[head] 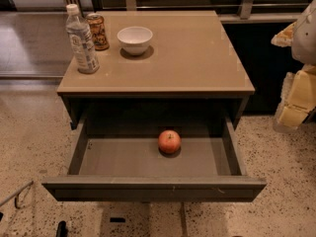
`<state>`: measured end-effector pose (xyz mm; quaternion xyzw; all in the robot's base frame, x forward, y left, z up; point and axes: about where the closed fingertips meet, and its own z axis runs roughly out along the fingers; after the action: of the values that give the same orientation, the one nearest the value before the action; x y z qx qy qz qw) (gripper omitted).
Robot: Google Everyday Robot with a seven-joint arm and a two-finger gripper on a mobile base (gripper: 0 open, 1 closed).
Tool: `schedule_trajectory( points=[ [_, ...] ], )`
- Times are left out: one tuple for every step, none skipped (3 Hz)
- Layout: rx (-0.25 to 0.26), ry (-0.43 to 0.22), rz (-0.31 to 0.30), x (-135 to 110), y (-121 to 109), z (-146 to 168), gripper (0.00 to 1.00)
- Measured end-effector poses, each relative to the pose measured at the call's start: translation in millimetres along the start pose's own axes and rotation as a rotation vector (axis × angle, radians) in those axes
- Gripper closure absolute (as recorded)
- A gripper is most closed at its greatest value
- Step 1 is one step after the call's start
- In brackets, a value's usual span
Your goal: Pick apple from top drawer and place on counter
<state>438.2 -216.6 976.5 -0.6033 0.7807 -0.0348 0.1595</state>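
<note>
the apple [169,141] lies on the floor of the open top drawer [123,157], a little right of middle. above it the desk [197,58] carries a bowl [135,38], a bottle [81,41] and a can [97,31]. the gripper [296,100] is at the right edge, well apart from the apple; it is open.

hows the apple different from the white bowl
The apple is red-orange and solid; the white bowl is pale and hollow. The apple is smaller than the white bowl. The apple lies in the open top drawer; the white bowl stands on the counter. Both are round, and neither is held: the end effector is off at the right edge, beside the counter.
</note>
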Motion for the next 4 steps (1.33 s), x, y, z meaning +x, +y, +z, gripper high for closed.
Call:
schedule_trajectory(
  points=[
    [0.0, 0.0, 0.0, 0.0, 0.0, 0.0, 0.0],
    [0.0, 0.0, 0.0, 0.0, 0.0, 0.0, 0.12],
    [-0.007, -0.082, 0.032, -8.2, -0.1, 21.6, 0.44],
    [-0.021, -0.174, 0.046, -23.0, 3.4, 55.0, 0.67]
  ],
)
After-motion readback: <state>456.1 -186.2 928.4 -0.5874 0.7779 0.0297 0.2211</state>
